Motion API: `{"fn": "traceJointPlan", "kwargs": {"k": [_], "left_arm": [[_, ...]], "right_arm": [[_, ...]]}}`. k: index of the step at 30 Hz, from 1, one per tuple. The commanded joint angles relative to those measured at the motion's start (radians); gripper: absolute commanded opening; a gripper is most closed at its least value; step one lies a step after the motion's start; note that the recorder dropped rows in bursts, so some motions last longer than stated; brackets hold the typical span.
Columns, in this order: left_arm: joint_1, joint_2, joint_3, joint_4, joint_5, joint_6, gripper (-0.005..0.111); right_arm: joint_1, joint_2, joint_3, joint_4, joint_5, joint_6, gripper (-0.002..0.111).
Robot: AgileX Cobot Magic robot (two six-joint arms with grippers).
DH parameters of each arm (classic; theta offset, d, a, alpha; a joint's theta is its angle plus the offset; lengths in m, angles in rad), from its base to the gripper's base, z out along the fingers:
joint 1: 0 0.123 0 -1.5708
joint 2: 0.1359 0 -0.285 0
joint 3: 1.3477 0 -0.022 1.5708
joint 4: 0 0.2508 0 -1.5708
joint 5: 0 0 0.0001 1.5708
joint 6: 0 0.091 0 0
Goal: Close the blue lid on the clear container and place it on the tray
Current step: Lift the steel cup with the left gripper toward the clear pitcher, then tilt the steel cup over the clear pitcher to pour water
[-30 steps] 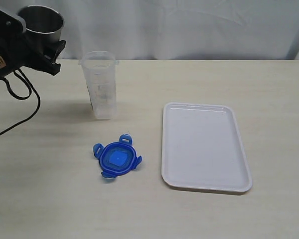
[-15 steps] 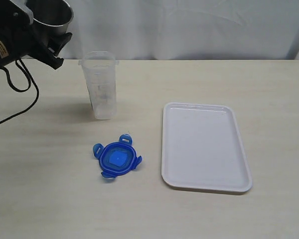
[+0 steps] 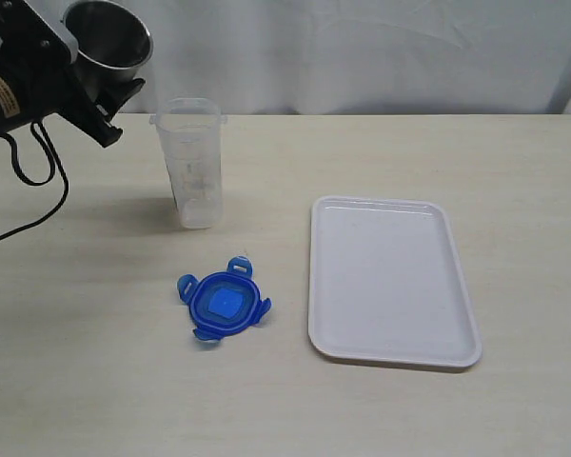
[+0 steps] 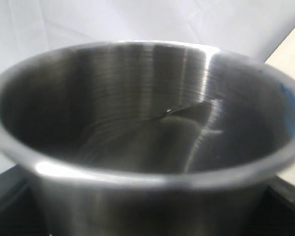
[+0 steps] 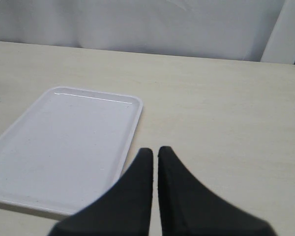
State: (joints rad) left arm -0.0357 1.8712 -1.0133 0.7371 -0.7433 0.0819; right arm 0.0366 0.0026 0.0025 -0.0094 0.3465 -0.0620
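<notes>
The left fingers (image 3: 119,97) grip a steel cup (image 3: 109,38) aloft; the right fingers (image 5: 143,169) are clenched, empty. Capping has seemingly not begun: the lid (image 3: 224,303) lies near the container (image 3: 195,171). Next: tip the cup to pour into the container, then grasp the lid.

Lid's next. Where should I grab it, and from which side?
Probably from straight above: the blue lid lies flat on the table, flaps splayed outward. Close the right gripper across its roundish body, jaws in the gaps between flaps.

outside camera looked down on the table (image 3: 95,381), left wrist camera sat close to a steel cup (image 4: 137,123), right one faced the tray (image 5: 64,147), both showed outside too
</notes>
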Motion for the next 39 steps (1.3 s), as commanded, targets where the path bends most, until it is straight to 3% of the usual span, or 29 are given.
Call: {"fn": "traceJointPlan", "kwargs": {"k": [1,12,39], "left_arm": [[-0.001,-0.015,-0.017,-0.006,-0.056,0.022,0.000],[-0.036,-0.015,-0.017,0.030,0.010,0.043,0.000],[-0.036,-0.015,-0.017,0.026,0.046,0.207,0.000]], "right_arm": [[0.002,-0.003,-0.003,-0.003,-0.005,-0.003,0.004],[0.002,-0.003,-0.003,-0.003,-0.005,-0.003,0.004],[0.002,-0.003,-0.003,-0.003,-0.005,-0.003,0.004]]}}
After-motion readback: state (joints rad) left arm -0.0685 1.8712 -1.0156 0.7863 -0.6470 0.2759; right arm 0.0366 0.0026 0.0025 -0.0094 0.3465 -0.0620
